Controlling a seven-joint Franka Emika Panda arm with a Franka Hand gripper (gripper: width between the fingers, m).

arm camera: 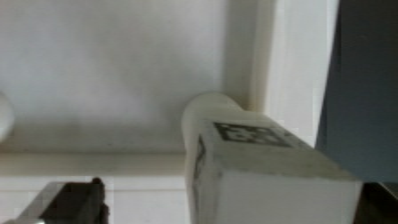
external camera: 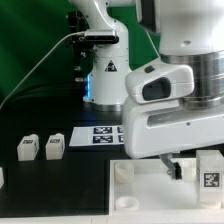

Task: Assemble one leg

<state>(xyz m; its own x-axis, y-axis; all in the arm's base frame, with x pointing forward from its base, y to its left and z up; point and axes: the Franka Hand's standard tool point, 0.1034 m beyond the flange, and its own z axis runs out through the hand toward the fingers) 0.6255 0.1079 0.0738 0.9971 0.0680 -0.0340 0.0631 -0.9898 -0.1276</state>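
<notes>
A leg (external camera: 210, 172), a stubby white block with a square tag, stands at the exterior view's right on the large white square piece (external camera: 135, 188). My gripper (external camera: 190, 168) is low around it. In the wrist view the leg (arm camera: 258, 160) lies between my fingers, with its tag facing the camera. One dark finger (arm camera: 71, 203) stands apart from it, with white surface showing in the gap. The other finger is at the leg's far side, mostly hidden. The gripper (arm camera: 224, 205) is open. The white square piece (arm camera: 107, 80) fills the background.
Two more legs (external camera: 27, 148) (external camera: 54, 146) lie on the black table at the exterior view's left, and another (external camera: 2, 178) is at the left edge. The marker board (external camera: 100, 135) lies in the middle. The robot base (external camera: 105, 75) stands behind.
</notes>
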